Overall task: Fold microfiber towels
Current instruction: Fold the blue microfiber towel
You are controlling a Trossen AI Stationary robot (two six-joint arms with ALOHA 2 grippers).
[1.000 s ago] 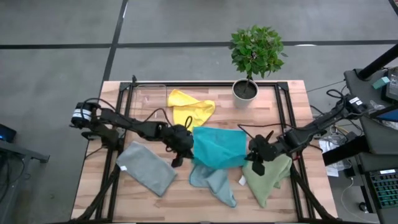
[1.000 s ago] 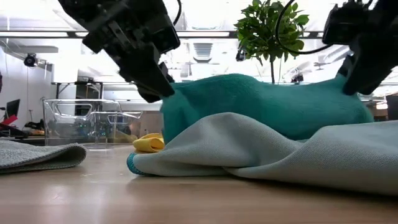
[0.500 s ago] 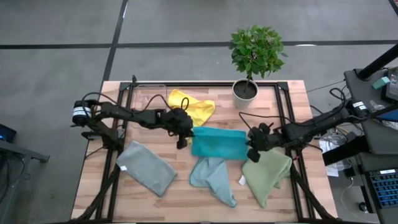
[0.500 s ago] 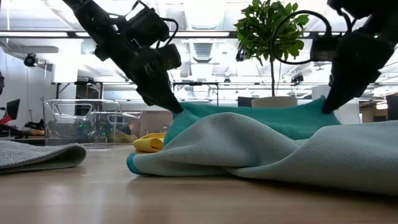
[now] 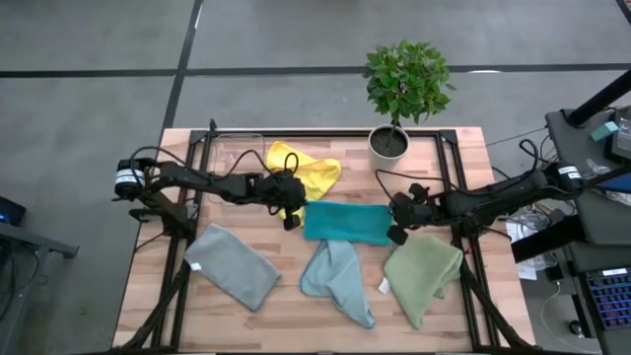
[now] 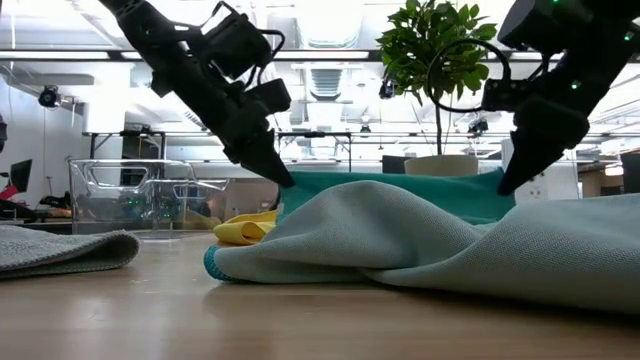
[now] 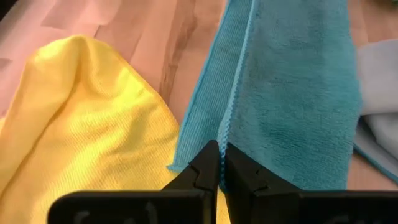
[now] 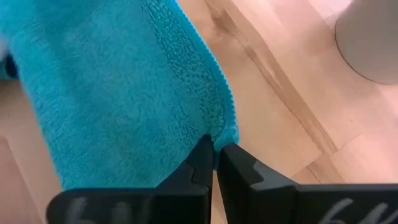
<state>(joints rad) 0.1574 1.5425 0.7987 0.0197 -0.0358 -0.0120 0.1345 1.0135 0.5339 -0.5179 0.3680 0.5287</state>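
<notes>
While teal towel (image 5: 347,223) lies folded mid-table (image 5: 463,158), left gripper (image 5: 290,209) pinches its left corner, right gripper (image 5: 398,224) its right corner, both jaws clamped. Yellow towel (image 5: 304,170) near far edge; grey (image 5: 232,266), light blue (image 5: 338,282), olive (image 5: 424,279) along near edge.

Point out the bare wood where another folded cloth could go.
Bare: the wooden table right of the white plant pot, and between the grey towel and light blue towel. The middle, around the teal towel, is crowded.

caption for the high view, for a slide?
Both grippers, left and right, pinch opposite ends of the folded teal towel amid four other cloths.
</notes>
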